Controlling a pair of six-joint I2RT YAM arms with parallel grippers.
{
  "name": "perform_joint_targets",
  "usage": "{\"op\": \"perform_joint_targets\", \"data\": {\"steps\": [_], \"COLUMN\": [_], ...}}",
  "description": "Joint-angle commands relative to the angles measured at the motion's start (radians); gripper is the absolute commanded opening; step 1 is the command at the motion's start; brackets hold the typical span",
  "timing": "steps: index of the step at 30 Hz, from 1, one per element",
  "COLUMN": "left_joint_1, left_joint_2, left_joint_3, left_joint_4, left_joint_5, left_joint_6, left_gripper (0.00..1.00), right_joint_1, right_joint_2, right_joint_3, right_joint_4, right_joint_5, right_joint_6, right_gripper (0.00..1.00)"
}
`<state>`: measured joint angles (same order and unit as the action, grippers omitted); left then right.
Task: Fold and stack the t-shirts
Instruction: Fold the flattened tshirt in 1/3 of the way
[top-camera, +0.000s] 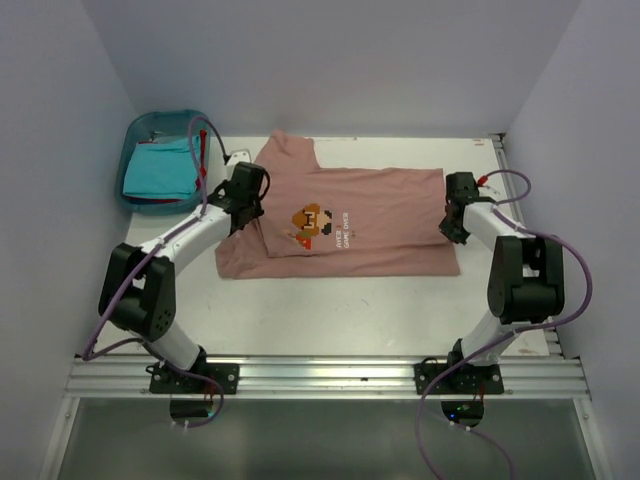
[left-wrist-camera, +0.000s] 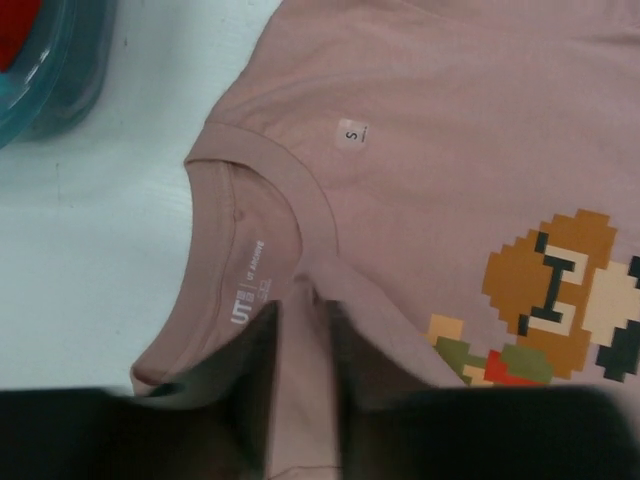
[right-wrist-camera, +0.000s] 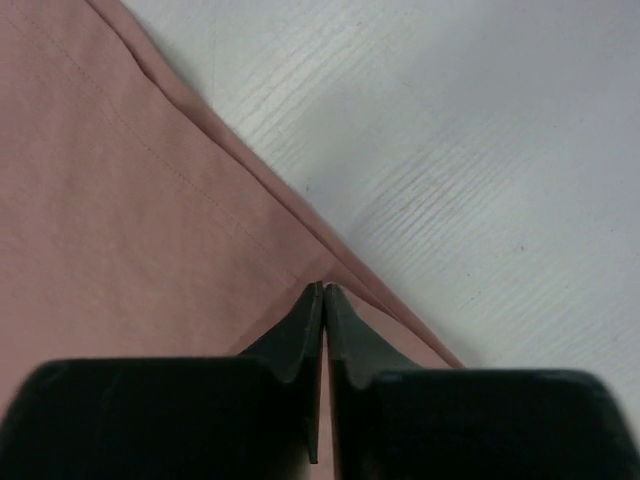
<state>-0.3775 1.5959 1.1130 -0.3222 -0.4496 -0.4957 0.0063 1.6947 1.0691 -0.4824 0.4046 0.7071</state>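
A dusty pink t-shirt (top-camera: 370, 205) with a pixel-character print lies spread across the table, collar to the left. My left gripper (top-camera: 256, 212) sits at the collar. In the left wrist view its jaws (left-wrist-camera: 308, 310) stand a little apart, with a ridge of the pink t-shirt (left-wrist-camera: 450, 120) between them beside the neck label. My right gripper (top-camera: 453, 228) is at the shirt's right edge. In the right wrist view its fingers (right-wrist-camera: 323, 290) are pressed together on the pink t-shirt (right-wrist-camera: 120, 200) just inside the hem. A folded turquoise t-shirt (top-camera: 160, 170) lies in the bin, and red cloth (left-wrist-camera: 18, 25) shows there too.
The blue plastic bin (top-camera: 138, 128) stands at the back left corner, close to my left arm, and its wall (left-wrist-camera: 60, 85) shows in the left wrist view. White walls close in the table (top-camera: 330, 310) on three sides. An aluminium rail (top-camera: 330, 375) runs along the near edge.
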Motion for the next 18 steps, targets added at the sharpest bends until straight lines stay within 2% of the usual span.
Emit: {"op": "perform_joint_targets", "data": {"steps": [1, 2, 3, 4, 7, 8, 9, 13, 15, 18], "left_joint_1": [0.02, 0.023, 0.023, 0.023, 0.023, 0.023, 0.023, 0.023, 0.023, 0.023], "left_joint_2": [0.053, 0.068, 0.068, 0.053, -0.038, -0.068, -0.097, -0.233, -0.258, -0.295], "left_joint_3": [0.094, 0.103, 0.107, 0.102, 0.064, 0.053, 0.045, 0.004, -0.021, -0.109], "left_joint_4": [0.039, 0.025, 0.017, 0.021, 0.087, 0.125, 0.141, 0.129, 0.078, 0.054], "left_joint_5": [-0.02, -0.043, -0.049, -0.052, -0.041, -0.029, -0.017, 0.058, 0.133, 0.247], "left_joint_6": [-0.007, -0.018, -0.029, -0.03, -0.021, -0.02, -0.012, -0.021, -0.055, -0.089], "left_gripper": [0.49, 0.91, 1.0, 1.0, 1.0, 1.0, 1.0, 1.0, 1.0, 1.0], "right_joint_1": [-0.002, -0.002, -0.002, -0.002, -0.002, -0.002, 0.0, 0.015, 0.04, 0.135], "right_joint_2": [0.01, 0.007, -0.01, -0.03, -0.154, -0.19, -0.229, -0.348, -0.351, -0.291], "right_joint_3": [0.04, 0.038, 0.028, 0.017, -0.055, -0.073, -0.099, -0.11, -0.104, -0.058], "right_joint_4": [0.045, 0.045, 0.062, 0.08, 0.175, 0.201, 0.232, 0.258, 0.26, 0.196], "right_joint_5": [-0.004, -0.015, -0.021, -0.029, -0.046, -0.05, -0.052, -0.182, -0.298, -0.374], "right_joint_6": [0.003, -0.004, -0.005, -0.011, -0.034, -0.05, -0.06, -0.13, -0.175, -0.242], "right_gripper": [0.14, 0.26, 0.39, 0.52, 0.64, 0.72, 0.76, 0.8, 0.81, 0.8]}}
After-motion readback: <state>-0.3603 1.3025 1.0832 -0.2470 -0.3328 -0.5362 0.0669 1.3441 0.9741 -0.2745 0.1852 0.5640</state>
